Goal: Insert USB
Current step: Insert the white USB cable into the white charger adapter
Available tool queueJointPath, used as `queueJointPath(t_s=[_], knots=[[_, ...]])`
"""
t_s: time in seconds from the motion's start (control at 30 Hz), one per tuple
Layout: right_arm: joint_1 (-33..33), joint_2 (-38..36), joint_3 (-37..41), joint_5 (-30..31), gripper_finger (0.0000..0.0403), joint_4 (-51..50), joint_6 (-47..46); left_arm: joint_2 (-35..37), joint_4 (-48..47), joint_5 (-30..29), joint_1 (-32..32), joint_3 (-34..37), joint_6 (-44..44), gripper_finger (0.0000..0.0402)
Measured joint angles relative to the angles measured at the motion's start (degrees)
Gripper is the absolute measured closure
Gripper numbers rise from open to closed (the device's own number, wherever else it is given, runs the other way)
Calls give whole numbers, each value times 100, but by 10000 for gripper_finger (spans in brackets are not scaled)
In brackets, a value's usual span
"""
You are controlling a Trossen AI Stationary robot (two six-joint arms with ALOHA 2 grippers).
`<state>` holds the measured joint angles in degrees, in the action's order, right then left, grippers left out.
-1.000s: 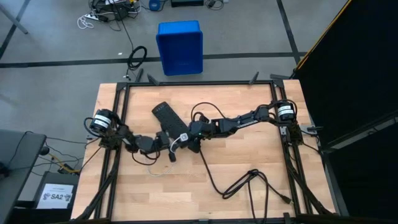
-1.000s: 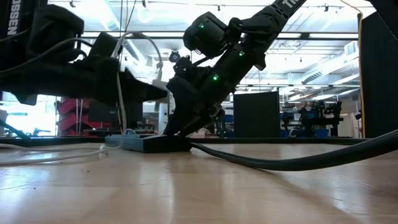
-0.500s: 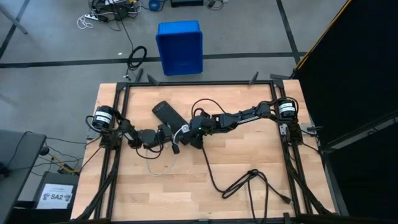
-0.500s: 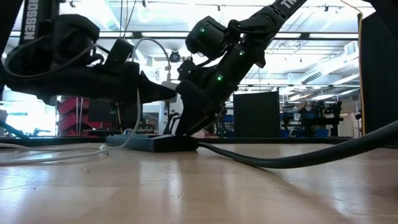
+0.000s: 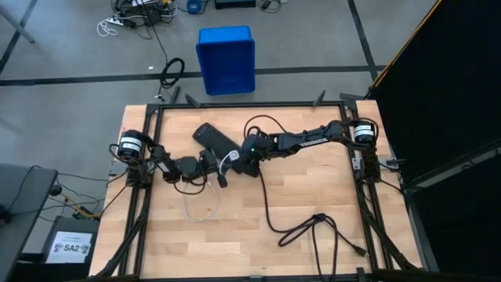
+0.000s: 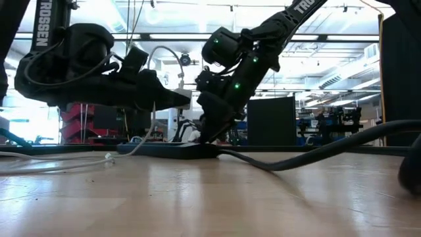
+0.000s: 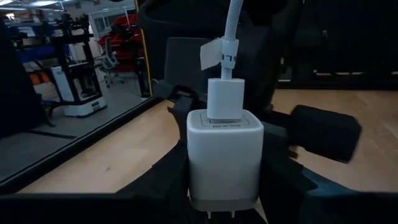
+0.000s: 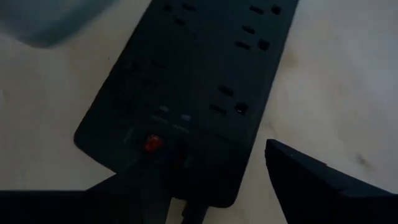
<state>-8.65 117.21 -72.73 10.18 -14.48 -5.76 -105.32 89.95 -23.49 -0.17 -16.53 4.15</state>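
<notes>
The left gripper is clamped on the charger block, cable plug seated on top — at table centre, 9 o'clock of the power strip. The right gripper straddles the strip's end, fingers apart. The block is light and rigid; grip its flat sides — the USB cable is limp.

Changes since the earlier frames:
- Left gripper: moved toward the table's far edge at about the same height, carrying the charger.
- Cable: slack loop now trails behind on the table.
- Right gripper: shifted farther back.
- Strip: dragged farther back and turned.
</notes>
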Motion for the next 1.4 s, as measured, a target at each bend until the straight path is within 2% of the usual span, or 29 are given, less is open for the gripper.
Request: queueJointPath(t_s=[0.17, 0.3, 0.47, 0.67, 0.9, 0.97, 1.17, 1.4], knots=[[-45, -174, 15, 87, 188, -334, -21, 0, -2, 373, 38, 0, 52, 266], [-28, -236, 26, 49, 187, -430, -32, 0, -27, 635, 38, 0, 436, 266], [32, -237, 26, -4, 192, -472, -91, 0, -91, 649, 38, 0, 749, 266], [91, -276, 26, -76, 198, -705, -110, 43, -59, 577, 42, -99, 647, 267], [95, -280, 26, -101, 198, -699, -187, 25, -374, 524, 124, -331, 52, 267], [95, -280, 35, -105, 199, -655, -187, -108, -427, 369, 148, -444, -226, 268], [106, -260, 52, -149, 203, -386, -497, -858, -93, -911, 156, -756, -676, 268], [110, -245, 63, -26, 204, -205, -608, -1220, -12, -1347, -69, -800, -1061, 268]])
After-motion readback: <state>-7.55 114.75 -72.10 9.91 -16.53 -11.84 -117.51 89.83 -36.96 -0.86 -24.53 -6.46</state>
